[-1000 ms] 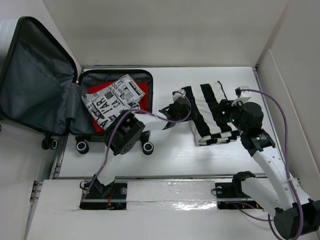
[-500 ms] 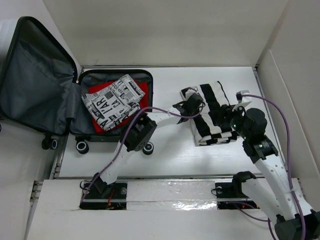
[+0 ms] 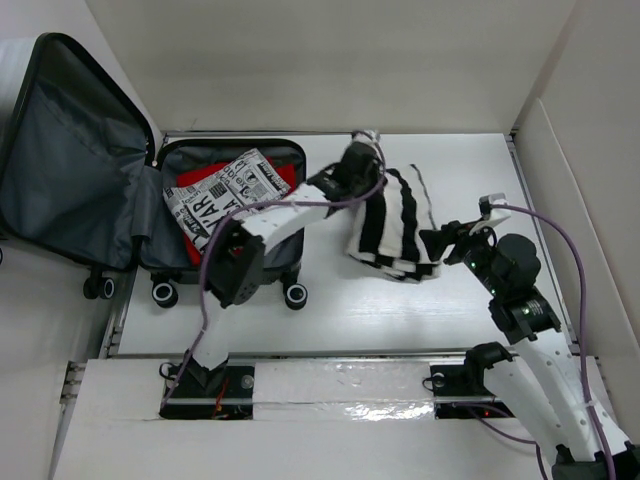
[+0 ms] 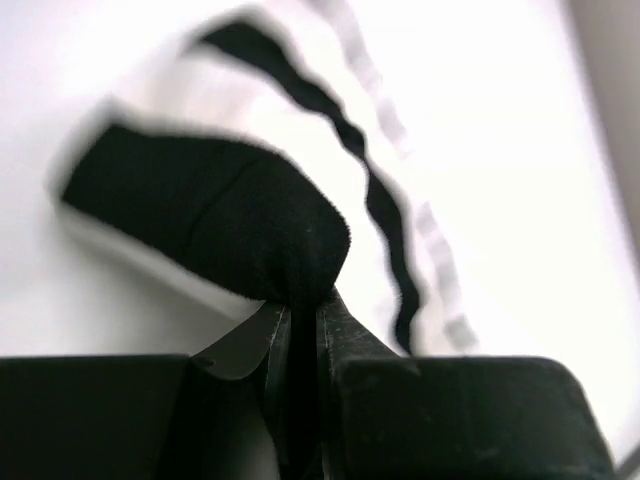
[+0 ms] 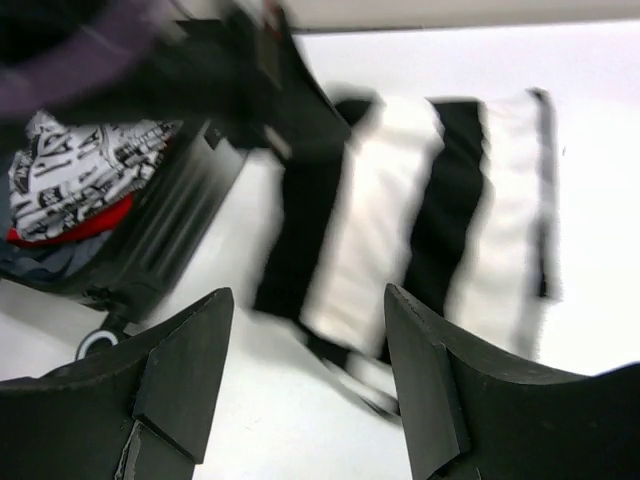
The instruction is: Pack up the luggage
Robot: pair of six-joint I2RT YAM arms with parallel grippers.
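Since half a second ago, the striped cloth (image 3: 395, 225) has been pulled leftward across the table (image 3: 350, 320), and its far corner is now lifted towards the luggage (image 3: 70, 170). That corner is pinched in the left gripper (image 3: 358, 162); in the left wrist view, a black stripe is seen clamped tight between the closed fingers (image 4: 345, 330). The rest of the cloth is draped down onto the table, its near edge resting just beside the right gripper (image 3: 437, 248). In the right wrist view, the right gripper's fingers (image 5: 190, 370) are spread wide with nothing held between them, and the cloth is seen beyond their tips.

The luggage is laid open at the left of the table, the lid tipped back against the wall and the base flat on its back, its caster wheels (image 3: 163, 293) sticking out at the near side. A newspaper-print cloth (image 3: 225, 200) and a red item (image 3: 283, 180) are already packed in the base. The right wall of the base is set between the held cloth and the inside, and it is crossed by the left arm's forearm (image 3: 235, 268).
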